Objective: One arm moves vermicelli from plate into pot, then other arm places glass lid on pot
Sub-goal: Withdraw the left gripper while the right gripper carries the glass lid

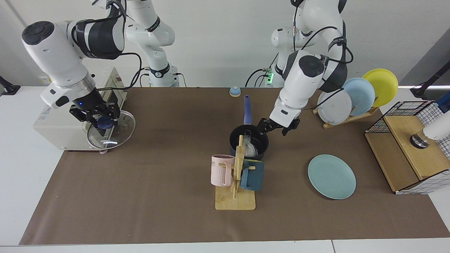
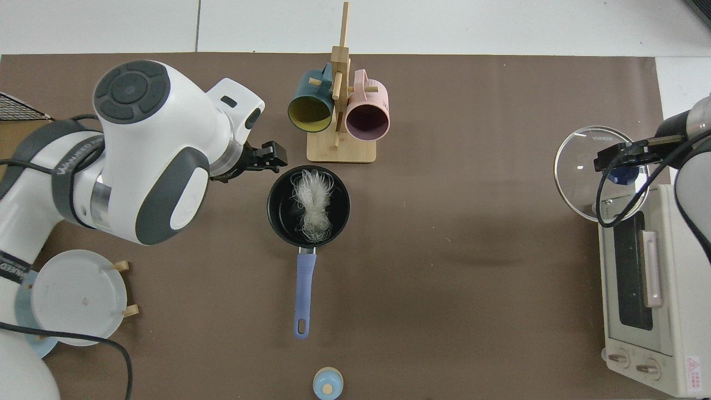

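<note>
While the vermicelli (image 1: 250, 147) already sits inside the pot (image 1: 249, 142) at mid-frame in the facing view, the right gripper (image 1: 100, 119) at the upper left holds its jaws clamped on the blue knob of the glass lid (image 1: 111, 129), which hangs tilted in front of a toaster oven (image 1: 61, 124). From the lid the pot lies well off toward frame right. The left gripper (image 1: 277, 127) hovers just beside the pot's rim, jaws apart and empty, with the bare plate (image 1: 332, 176) at the lower right. From the top view, the lid (image 2: 583, 172) is at the right edge, the pot (image 2: 309, 205) central, its handle pointing down-frame. White lettering on the lid is too small to read; "TOSHIBA" may be printed on the oven (image 2: 644, 289).
</note>
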Motion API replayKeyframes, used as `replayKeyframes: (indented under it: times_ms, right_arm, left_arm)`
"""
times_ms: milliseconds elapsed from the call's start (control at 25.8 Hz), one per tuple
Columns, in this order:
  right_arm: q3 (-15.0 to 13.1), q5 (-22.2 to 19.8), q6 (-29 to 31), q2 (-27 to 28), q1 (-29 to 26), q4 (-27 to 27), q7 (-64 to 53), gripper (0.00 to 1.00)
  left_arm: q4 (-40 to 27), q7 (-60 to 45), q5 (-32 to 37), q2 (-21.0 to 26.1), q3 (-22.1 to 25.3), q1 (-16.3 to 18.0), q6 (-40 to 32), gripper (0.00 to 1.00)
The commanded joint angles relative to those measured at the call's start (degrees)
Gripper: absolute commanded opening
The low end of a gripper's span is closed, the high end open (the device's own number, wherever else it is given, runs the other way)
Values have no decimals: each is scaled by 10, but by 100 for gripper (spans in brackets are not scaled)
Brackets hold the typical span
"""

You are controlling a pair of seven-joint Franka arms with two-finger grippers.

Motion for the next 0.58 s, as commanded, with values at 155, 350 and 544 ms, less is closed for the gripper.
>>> replayKeyframes:
  times_ms: [155, 350, 544]
  right_arm:
    - [1, -51, -5, -26, 131, -24, 173, 0]
    - [1, -54, -7, 3, 208, 12, 277, 0]
    - [-2, -51, -61, 98, 278, 136, 354, 0]
  left_arm:
    - [16, 112, 34, -67, 78, -1, -97, 100]
    - [13, 187, 29, -110, 132, 0, -122, 100]
    - [17, 254, 25, -125, 146, 26, -151, 100]
